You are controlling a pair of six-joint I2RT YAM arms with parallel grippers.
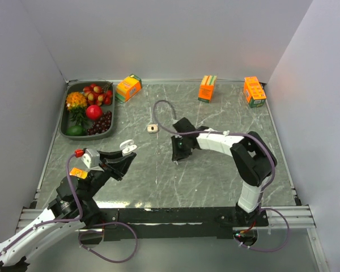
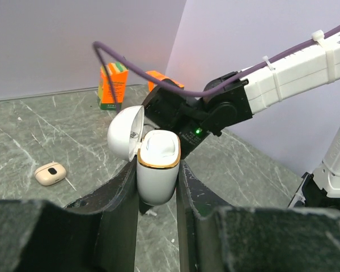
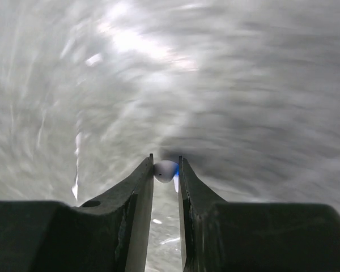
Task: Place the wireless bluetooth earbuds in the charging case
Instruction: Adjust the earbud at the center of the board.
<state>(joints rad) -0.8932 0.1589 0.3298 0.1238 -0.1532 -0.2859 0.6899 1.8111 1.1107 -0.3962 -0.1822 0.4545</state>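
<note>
earbud [image 3: 165,171] pinched in right end effector [image 3: 165,158], white case [image 2: 158,152] clamped in left end effector [image 2: 156,165]; grey marbled table [image 1: 158,181], pale walls [image 1: 170,34]

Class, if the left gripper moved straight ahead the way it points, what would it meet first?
Probably the right arm's black wrist, directly beyond the held white case; depth is unclear.
</note>
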